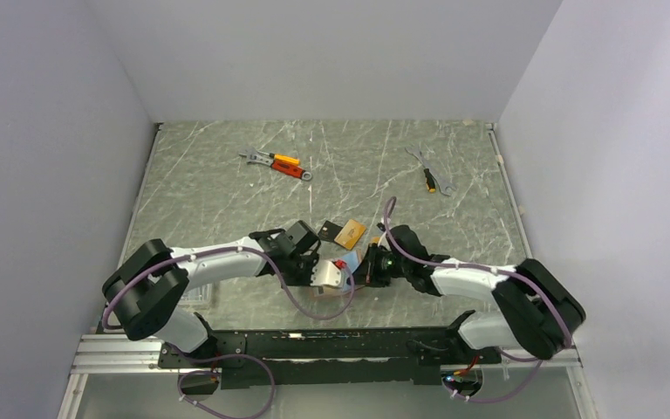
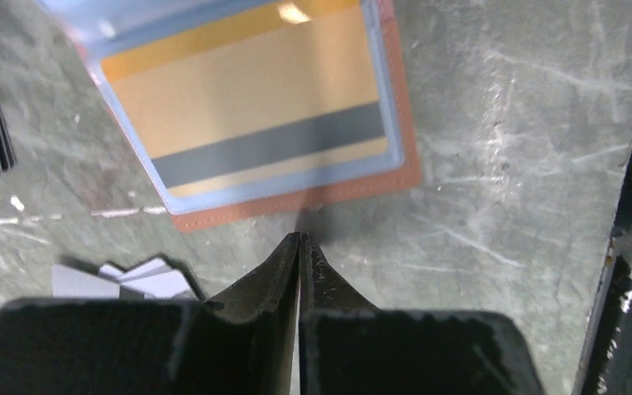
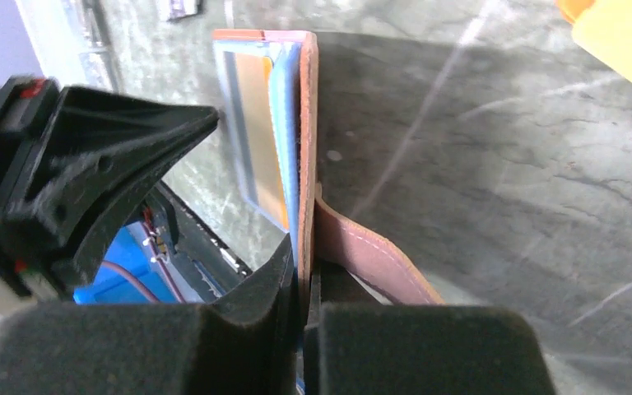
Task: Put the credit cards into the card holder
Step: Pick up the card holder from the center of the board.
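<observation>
Closest to the overhead camera, the two arm bases sit at the near edge of the table [image 1: 227,201]. Both arms reach inward, so their ends meet just near of the table's middle.

The right gripper [image 3: 303,262] is clamped on the card holder [image 3: 308,148]. Its fingers pinch one edge of the reddish-brown leather, which stands on edge between them. A strip of the same leather curls off to the right of the fingers.

The left gripper [image 2: 299,243] is closed, fingertips pressed together with nothing between them. In its own wrist view the tips point at the holder's leather border and stop just short of it. From that wrist the holder lies spread open, and a gold card with a dark stripe [image 2: 255,99] sits inside a clear pocket.

Just far of the grippers a loose orange-gold card [image 1: 350,231] lies on the table, with a black card [image 1: 326,229] just beside it on the left.

At the far side, a pair of orange-handled tools [image 1: 279,163] lies to the left. Another small tool [image 1: 434,179] lies to the right, well apart from them.
</observation>
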Robot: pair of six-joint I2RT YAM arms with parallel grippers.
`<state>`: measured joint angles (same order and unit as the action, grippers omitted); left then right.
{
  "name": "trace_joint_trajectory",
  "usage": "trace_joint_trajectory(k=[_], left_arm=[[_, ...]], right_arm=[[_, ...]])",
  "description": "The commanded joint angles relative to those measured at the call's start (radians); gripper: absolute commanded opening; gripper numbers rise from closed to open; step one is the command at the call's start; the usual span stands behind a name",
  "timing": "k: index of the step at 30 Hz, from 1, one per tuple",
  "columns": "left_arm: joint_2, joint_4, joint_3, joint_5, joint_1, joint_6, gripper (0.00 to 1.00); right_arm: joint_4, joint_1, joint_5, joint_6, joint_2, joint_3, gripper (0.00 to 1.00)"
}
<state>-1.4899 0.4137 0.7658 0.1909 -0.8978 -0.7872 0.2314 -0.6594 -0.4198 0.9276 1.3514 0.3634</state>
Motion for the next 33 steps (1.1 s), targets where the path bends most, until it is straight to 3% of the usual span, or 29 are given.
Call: trace_joint_trajectory(k=[1,8,12,15,21,28,33], left_arm=[[0.048,0.134,0.11,0.169,0.129,0.04,0.12],[0.091,0.164,0.256,0.543,0.489,0.11,0.15],[0.048,0.165,0.289,0.726,0.566,0.157,0.16],[0.049,0.186,0.27,0.809,0.579,0.137,0.14],[0.187,0.236,0.172,0.902,0.567,0.076,0.15],[0.208,0.46,0.249,1.019,0.537,-0.073,0.16],[0.2,0.518,0.272,0.996,0.478,-0.105,0.15]], right_arm=[[-0.12,-0.019,0.073,-0.091,-0.144,0.076,0.0],[-0.359,-0.144,0.078,-0.235,-0.278,0.229,0.0],[-0.515,-0.213,0.103,-0.306,-0.311,0.389,0.0],[-0.559,-0.248,0.133,-0.355,-0.378,0.462,0.0],[-0.327,-0.248,0.124,-0.317,-0.5,0.367,0.0],[-0.172,-0.2,0.082,-0.264,-0.387,0.31,0.0],[-0.096,-0.171,0.052,-0.222,-0.329,0.289,0.0]])
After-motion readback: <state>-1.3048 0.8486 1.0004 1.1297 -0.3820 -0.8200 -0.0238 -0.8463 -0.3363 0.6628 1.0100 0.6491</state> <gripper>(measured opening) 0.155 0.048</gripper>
